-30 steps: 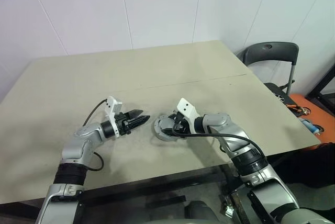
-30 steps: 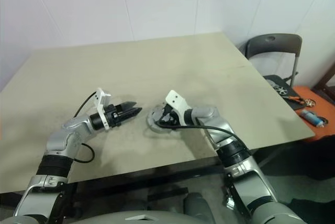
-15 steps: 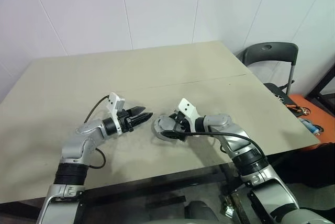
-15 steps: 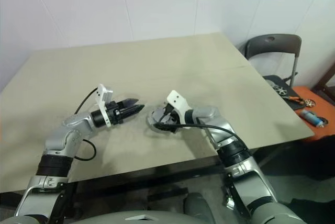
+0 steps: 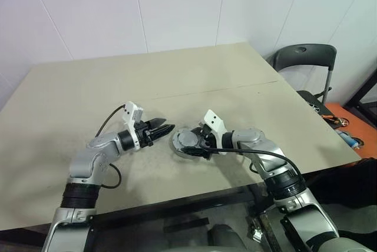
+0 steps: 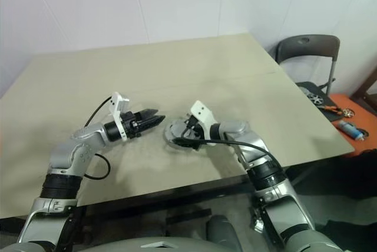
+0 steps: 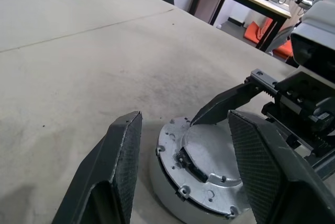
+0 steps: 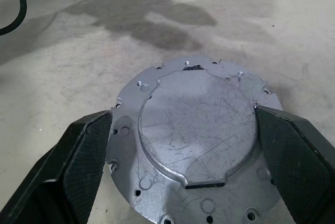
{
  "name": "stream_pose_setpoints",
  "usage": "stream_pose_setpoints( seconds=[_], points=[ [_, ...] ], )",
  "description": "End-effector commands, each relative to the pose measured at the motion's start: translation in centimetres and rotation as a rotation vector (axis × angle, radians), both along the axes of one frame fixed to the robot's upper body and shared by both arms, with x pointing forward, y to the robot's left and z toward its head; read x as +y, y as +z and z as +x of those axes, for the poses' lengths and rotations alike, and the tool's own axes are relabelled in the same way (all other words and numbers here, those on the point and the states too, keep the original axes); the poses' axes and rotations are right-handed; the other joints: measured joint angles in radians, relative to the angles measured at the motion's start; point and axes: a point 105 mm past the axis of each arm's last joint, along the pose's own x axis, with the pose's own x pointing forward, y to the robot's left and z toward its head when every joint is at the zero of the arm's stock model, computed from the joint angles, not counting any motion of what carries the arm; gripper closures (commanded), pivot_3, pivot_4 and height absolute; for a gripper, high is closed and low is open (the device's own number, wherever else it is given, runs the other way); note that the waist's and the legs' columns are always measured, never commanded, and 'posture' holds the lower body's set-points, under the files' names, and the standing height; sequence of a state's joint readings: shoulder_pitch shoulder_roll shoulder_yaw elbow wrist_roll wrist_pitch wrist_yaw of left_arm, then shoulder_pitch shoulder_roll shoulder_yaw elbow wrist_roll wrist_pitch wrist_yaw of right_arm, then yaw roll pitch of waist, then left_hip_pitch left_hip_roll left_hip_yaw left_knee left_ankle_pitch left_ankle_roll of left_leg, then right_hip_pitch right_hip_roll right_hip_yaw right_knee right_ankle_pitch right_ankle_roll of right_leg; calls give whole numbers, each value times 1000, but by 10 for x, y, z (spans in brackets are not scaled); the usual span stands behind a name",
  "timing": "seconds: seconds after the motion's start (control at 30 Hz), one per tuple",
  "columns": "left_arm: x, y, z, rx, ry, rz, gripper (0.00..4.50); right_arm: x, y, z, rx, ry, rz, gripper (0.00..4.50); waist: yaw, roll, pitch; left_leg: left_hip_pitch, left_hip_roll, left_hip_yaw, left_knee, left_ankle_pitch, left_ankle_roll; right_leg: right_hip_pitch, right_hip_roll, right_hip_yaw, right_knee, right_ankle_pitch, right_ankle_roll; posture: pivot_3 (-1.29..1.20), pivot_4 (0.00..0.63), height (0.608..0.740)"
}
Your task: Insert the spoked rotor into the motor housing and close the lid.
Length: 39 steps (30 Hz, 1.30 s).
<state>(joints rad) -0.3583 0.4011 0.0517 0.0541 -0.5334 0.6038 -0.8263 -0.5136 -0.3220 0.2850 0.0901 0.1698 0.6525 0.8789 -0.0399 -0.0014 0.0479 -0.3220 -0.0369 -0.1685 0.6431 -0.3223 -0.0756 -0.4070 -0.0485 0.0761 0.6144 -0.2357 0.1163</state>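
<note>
The right gripper (image 8: 183, 156) stood with its two black fingers spread wide, one on either side of the lid (image 8: 196, 135), reaching in over its edge. The lid, a grey scratched metal disc with a notched rim and small screw holes, lay flat on top of the motor housing (image 7: 175, 200), whose pale side wall showed beneath it. No rotor could be seen, presumably because it sat under the lid, so the assembly looked close to finished.

Just beside the stack, the left gripper (image 5: 166, 128) hovered above the table (image 5: 70, 99) with its fingers parted and nothing between them, pointing toward the housing. Farther off stood a dark chair (image 5: 303, 63) past the table's far right corner.

The main risk, judged from here, was an unseated lid: if its notches were not lined up with the housing, it could sit tilted. A spread finger catching the rim on withdrawal could also drag or lift the lid, or slide the whole stack.
</note>
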Motion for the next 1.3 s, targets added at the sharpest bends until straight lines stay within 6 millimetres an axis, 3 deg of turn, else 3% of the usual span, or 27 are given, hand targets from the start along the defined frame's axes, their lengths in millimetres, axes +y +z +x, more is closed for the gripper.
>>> stream_pose_setpoints(
  seconds=[0.03, 0.17, 0.37, 0.57, 0.67, 0.73, 0.9, 1.13, 1.3],
  points=[
    [-2, 22, 2, -73, -9, -11, 1712, 3, 19, 1, -44, 13, 53, 27, 0, 0, 0, 0, 0, 0, 0, 0, 0, 0, 0, 0, 0, 0, 0, 0, 0, 740],
    [-2, 23, 1, -74, -7, -11, 1712, -9, 42, 11, -199, -29, 64, 27, 0, 1, 1, -1, 0, 0, 0, 0, 0, 0, 0, 0, 0, 0, 0, 0, 0, 740],
    [-4, 23, -1, -72, -9, -14, 1712, -25, 54, 11, -269, -56, 59, 27, 1, 0, 1, -1, 0, 0, 0, 0, 0, 0, 0, 0, 0, 0, 0, 0, 0, 740],
    [-3, 25, -1, -75, -11, -14, 1712, -48, 65, 11, -229, -142, 101, 27, 3, 0, 1, -1, 0, 0, 0, 0, 0, 0, 0, 0, -1, 0, 0, 0, 0, 740],
    [10, 24, -2, -67, 8, -5, 1712, -72, 66, 12, -205, -232, 109, 27, 5, 0, 1, -1, 0, 0, 0, 0, 0, 0, 0, 0, 0, 0, 0, 0, 0, 740],
    [17, 22, -3, -57, 15, 0, 1712, -79, 64, 11, -188, -270, 119, 27, 4, 0, 1, -1, 0, 0, 0, 0, 0, 0, 0, 0, 0, 0, 0, 0, 0, 740],
    [19, 20, 1, -55, 28, 10, 1712, -58, 54, 0, -160, -232, 115, 27, -1, 1, 2, -1, 0, 1, 0, 0, 0, 0, 0, 0, 0, 0, 0, 0, 0, 740],
    [18, 26, 9, -76, 29, 1, 1712, -37, 60, -12, -169, -117, 112, 27, 8, 1, 2, -1, 0, 1, 2, 0, 0, 1, 0, 0, 0, 0, 0, 0, 0, 740],
    [13, 23, 9, -73, 22, 2, 1712, -14, 42, -5, -174, -57, 44, 27, 0, 1, 2, 0, 0, 0, 1, 0, 0, 0, 0, 0, 0, 0, 0, 0, 0, 740]
  ],
)
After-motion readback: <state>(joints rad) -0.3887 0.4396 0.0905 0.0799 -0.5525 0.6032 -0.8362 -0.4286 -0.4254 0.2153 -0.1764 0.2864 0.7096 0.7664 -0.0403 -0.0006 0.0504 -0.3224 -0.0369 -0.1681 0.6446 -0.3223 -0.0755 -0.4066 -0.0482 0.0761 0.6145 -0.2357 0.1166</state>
